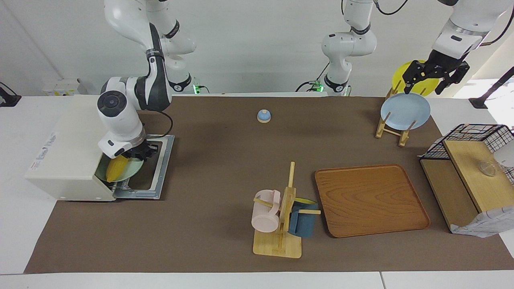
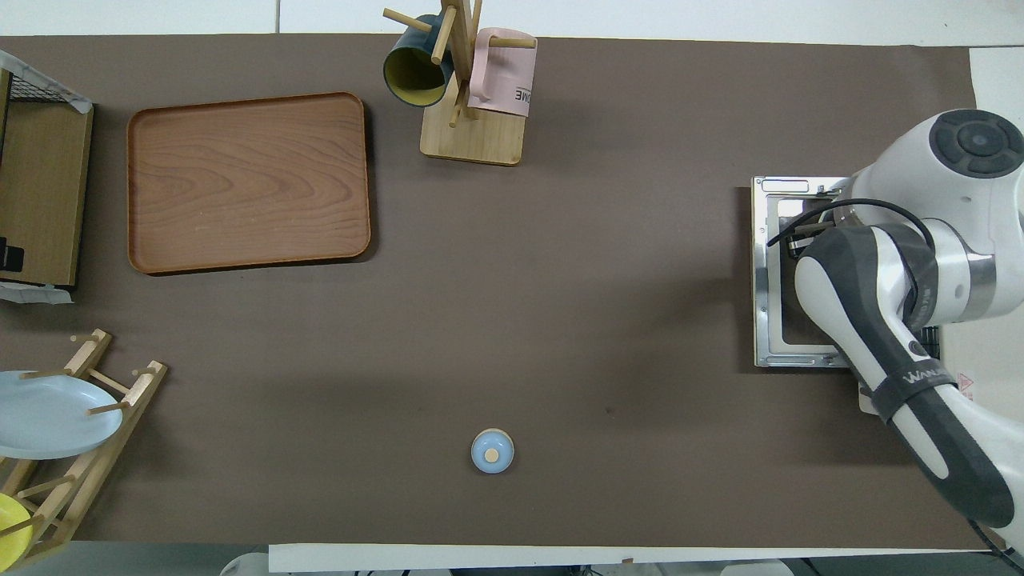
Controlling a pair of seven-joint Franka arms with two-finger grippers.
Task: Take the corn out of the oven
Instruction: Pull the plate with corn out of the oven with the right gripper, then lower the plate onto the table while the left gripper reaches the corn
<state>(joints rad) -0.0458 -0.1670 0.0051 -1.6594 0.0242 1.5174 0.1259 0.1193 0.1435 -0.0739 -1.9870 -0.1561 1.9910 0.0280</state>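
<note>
The cream-white oven point(image 1: 68, 152) stands at the right arm's end of the table, its door point(image 1: 156, 176) folded down flat. The yellow corn point(image 1: 117, 167) lies on a pale green plate point(image 1: 132, 169) in the oven's mouth. My right gripper point(image 1: 139, 153) is down at the mouth, gripping the plate's rim beside the corn; whether it touches the corn does not show. In the overhead view the right arm point(image 2: 888, 320) hides the corn and leaves only the door point(image 2: 772, 272) showing. My left gripper point(image 1: 427, 85) waits open and empty, raised over the plate rack.
A plate rack point(image 1: 391, 128) with a blue plate point(image 1: 405, 111) and a yellow plate point(image 1: 415, 68) stands near the left arm. A wooden tray point(image 1: 369, 198), a mug tree point(image 1: 281, 216) with two mugs, a small blue knob point(image 1: 264, 115) and a wire shelf point(image 1: 474, 160) are also there.
</note>
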